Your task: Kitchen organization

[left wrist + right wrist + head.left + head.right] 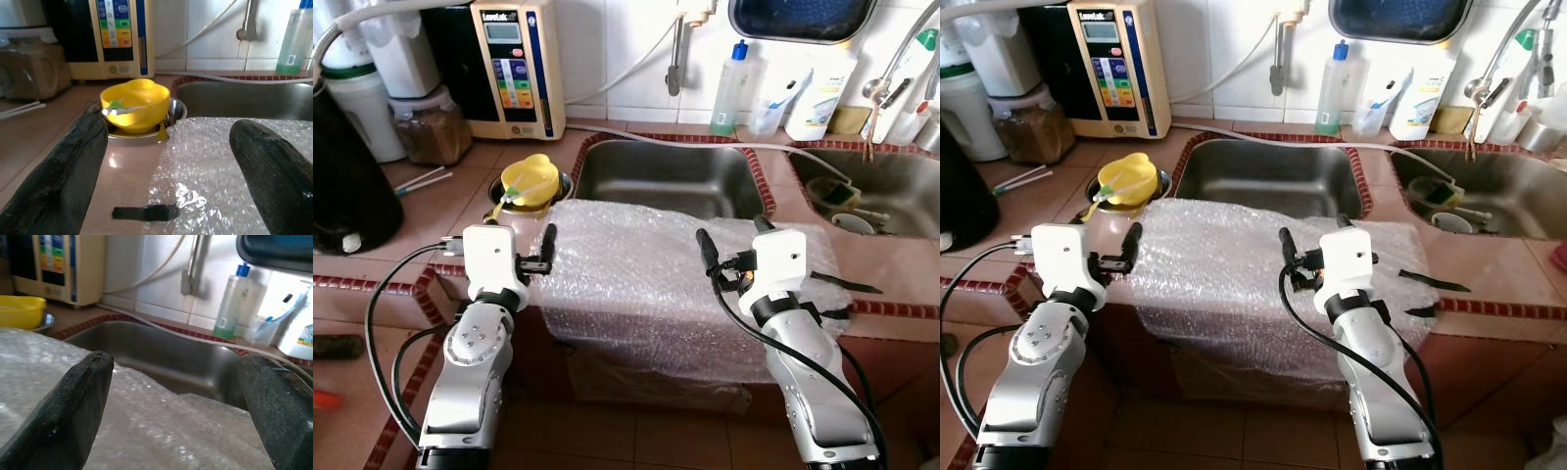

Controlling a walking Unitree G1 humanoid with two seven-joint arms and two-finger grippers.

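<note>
A yellow bowl [530, 179] with something green and white inside sits in a shallow metal dish [176, 110] on the tiled counter, left of the steel sink [666, 176]. A sheet of bubble wrap [636, 264] covers the counter in front of the sink and hangs over its front edge. My left gripper [533, 257] is open at the wrap's left edge, pointing toward the bowl [135, 104], nothing between its fingers [58, 176]. My right gripper [734, 240] is open just above the wrap's right part, facing the sink [161, 357].
A water ionizer [514, 64], a jar of brown contents [431, 127] and a black appliance [347, 186] stand at the back left. A green soap bottle [729, 93] stands behind the sink. A second sink [871, 181] holds dishes. Black tape strips [847, 284] lie on the right.
</note>
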